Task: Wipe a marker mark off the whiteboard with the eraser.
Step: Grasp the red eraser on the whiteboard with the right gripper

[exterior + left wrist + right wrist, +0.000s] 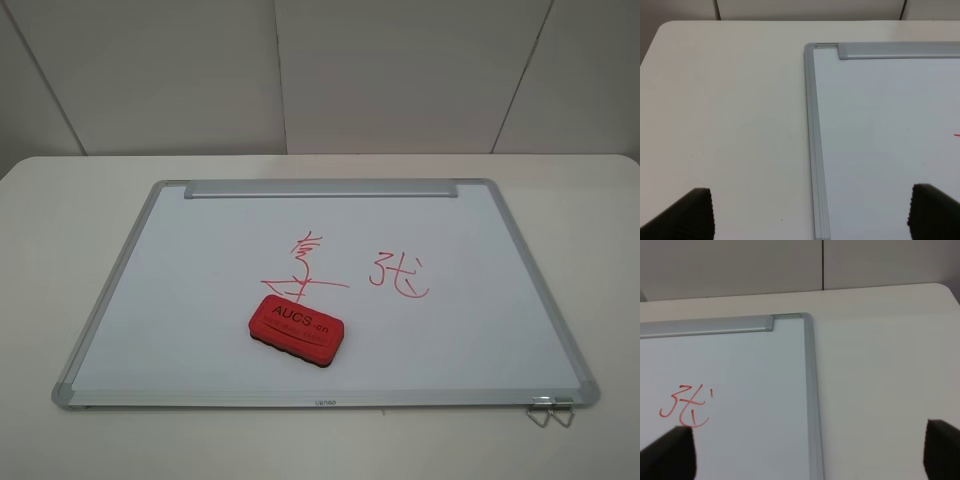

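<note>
Eraser [295, 325] lies flat on the whiteboard [190, 330], red "AUCS" face up, black felt down, in the middle of the board's near half. Marker mark [307, 265] sits just beyond it, toward the tray bar [320, 189]. The eraser's far edge meets the long base line of the mark; we can't tell whether it touches or overlaps. Small red scribble [397, 277] is on the board to the right of the mark, apart from the eraser. The board lies flat on the white table [60, 220], tray bar along its far edge. A metal clip [550, 411] hangs off the board's near right corner.

Left gripper [815, 215]: jaws spread wide, nothing held, only table and board between the fingers [692, 216]. It sits over the board's left frame rail, which runs between the jaws toward the tray-bar corner.

Right gripper [807, 450]: jaws also wide apart, holding nothing, over the board's right frame rail. The small red scribble lies just by its board-side finger.

Eraser vs jaws: it's on the board inboard of both rails and between neither pair of jaws. We see it only in the high view, so we can't tell how far either gripper is from it.
</note>
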`<state>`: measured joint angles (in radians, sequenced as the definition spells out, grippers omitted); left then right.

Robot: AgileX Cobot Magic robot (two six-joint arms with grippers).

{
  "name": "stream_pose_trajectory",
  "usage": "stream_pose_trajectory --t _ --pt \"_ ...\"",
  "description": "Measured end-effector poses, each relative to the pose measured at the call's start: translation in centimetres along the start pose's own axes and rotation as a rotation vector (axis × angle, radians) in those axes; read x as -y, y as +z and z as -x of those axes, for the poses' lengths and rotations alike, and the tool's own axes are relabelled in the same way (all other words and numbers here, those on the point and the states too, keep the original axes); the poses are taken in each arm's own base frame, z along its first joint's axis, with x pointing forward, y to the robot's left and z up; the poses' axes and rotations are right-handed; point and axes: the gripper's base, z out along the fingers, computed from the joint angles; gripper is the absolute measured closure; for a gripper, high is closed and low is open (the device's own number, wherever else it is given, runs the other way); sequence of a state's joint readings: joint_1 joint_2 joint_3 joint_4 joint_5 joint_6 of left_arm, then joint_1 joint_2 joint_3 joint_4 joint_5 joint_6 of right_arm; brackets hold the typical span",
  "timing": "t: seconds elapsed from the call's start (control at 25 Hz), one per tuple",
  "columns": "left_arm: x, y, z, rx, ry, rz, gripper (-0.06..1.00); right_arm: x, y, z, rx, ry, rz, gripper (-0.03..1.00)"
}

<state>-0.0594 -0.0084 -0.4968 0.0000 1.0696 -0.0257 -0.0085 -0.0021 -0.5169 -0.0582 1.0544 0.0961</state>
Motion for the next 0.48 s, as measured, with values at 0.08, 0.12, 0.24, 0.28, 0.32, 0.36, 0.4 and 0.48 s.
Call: stream_pose_trajectory --t 0.08,0.12,0.24,0.28,0.32,0.36,0.4,0.48 --pt "0.00 0.00 0.00 0.000 0.000 0.000 0.17 0.00 0.00 0.00 0.000 0.000 0.000 0.15" --pt "0.00 0.00 0.00 0.000 0.000 0.000 0.17 0.00 0.00 0.00 0.000 0.000 0.000 0.15" --pt "0.00 0.00 0.00 0.000 0.000 0.000 0.17 0.00 0.00 0.00 0.000 0.000 0.000 0.15" --pt "0.00 0.00 0.00 0.000 0.000 0.000 0.17 0.00 0.00 0.00 0.000 0.000 0.000 0.15" --pt "0.00 0.00 0.00 0.000 0.000 0.000 0.17 0.00 0.00 0.00 0.000 0.000 0.000 0.15" --pt "0.00 0.00 0.00 0.000 0.000 0.000 0.17 0.00 0.00 0.00 0.000 0.000 0.000 0.15" --pt "0.00 0.00 0.00 0.000 0.000 0.000 0.17 0.00 0.00 0.00 0.000 0.000 0.000 0.15" --pt "0.00 0.00 0.00 0.000 0.000 0.000 0.17 0.00 0.00 0.00 0.000 0.000 0.000 0.15"
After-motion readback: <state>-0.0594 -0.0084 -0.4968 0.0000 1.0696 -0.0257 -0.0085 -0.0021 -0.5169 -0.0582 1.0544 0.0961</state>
